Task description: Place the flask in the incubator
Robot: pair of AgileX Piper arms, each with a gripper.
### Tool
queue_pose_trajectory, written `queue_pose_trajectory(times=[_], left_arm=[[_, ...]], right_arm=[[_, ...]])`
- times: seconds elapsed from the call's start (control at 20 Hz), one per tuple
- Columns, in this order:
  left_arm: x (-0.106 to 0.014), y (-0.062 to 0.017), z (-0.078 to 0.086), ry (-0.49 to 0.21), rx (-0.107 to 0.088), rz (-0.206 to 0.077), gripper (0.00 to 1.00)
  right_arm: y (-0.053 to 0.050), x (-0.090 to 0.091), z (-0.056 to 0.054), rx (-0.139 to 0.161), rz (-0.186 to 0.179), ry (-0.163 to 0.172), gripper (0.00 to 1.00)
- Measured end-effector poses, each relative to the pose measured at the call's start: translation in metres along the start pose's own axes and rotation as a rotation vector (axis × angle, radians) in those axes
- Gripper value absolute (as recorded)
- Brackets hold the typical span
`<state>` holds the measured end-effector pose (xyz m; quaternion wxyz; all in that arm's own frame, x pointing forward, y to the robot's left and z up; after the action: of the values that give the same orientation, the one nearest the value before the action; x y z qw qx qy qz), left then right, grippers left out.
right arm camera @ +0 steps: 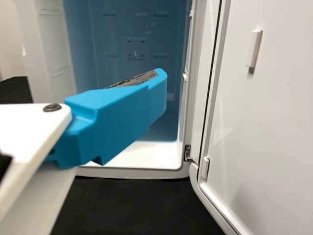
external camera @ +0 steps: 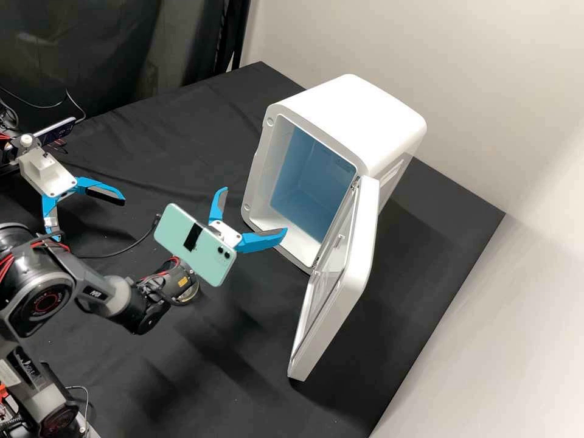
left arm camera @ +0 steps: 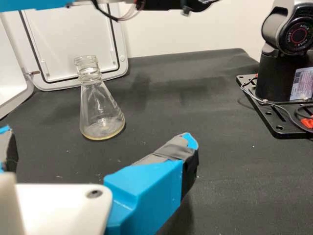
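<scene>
Clear flask stands upright on the bench near the open door of the incubator. Left gripper and right gripper gape wide, holding nothing.

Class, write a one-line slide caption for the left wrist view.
Glass flask stands upright on the black bench ahead of the open left gripper.

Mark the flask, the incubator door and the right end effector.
flask [left arm camera: 101, 110]: left wrist view, on its glass body.
incubator door [external camera: 350, 264]: high view, on its white edge.
right end effector [external camera: 253, 212]: high view, midway between its open fingertips.
</scene>
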<state>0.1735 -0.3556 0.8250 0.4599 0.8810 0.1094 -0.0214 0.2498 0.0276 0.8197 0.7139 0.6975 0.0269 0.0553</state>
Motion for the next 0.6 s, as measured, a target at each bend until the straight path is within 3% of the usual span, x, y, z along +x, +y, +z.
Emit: queue_pose_trajectory(times=[0.25,0.45,0.6], left_arm=[[-0.001,-0.0005,0.001,0.0,-0.001,-0.001,1.0],[-0.003,0.0025,0.002,0.0,0.011,0.014,1.0],[-0.003,0.0037,0.002,0.0,0.016,0.02,1.0]], right_arm=[[-0.01,-0.035,0.006,-0.027,-0.073,-0.02,1.0],[-0.02,-0.055,0.011,-0.065,-0.152,-0.023,1.0],[-0.026,-0.066,0.015,-0.068,-0.193,-0.041,1.0]])
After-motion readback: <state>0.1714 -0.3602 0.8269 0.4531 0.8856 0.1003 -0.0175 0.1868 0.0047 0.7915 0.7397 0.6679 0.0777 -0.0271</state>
